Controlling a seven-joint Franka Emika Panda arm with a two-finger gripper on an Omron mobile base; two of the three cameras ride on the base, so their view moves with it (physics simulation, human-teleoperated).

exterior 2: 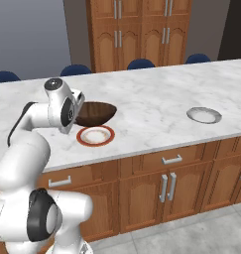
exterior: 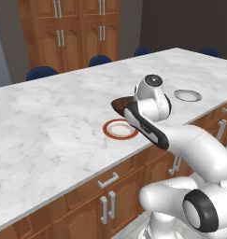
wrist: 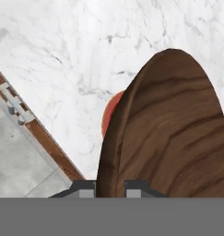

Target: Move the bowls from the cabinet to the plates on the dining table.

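Claw (wrist: 109,186) w/ brown bowl (exterior 2: 95,113) above red-rimmed plate (exterior 2: 95,136)

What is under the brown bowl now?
Under the brown bowl lies the red-rimmed plate on the table, apart from it. In the hand view the bowl covers most of the plate.

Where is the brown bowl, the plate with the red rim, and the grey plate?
Brown bowl (exterior 2: 96,113): right base view, on its side wall.
Red-rimmed plate (exterior 2: 95,136): right base view, on its white middle.
Grey plate (exterior 2: 204,115): right base view, on its middle.
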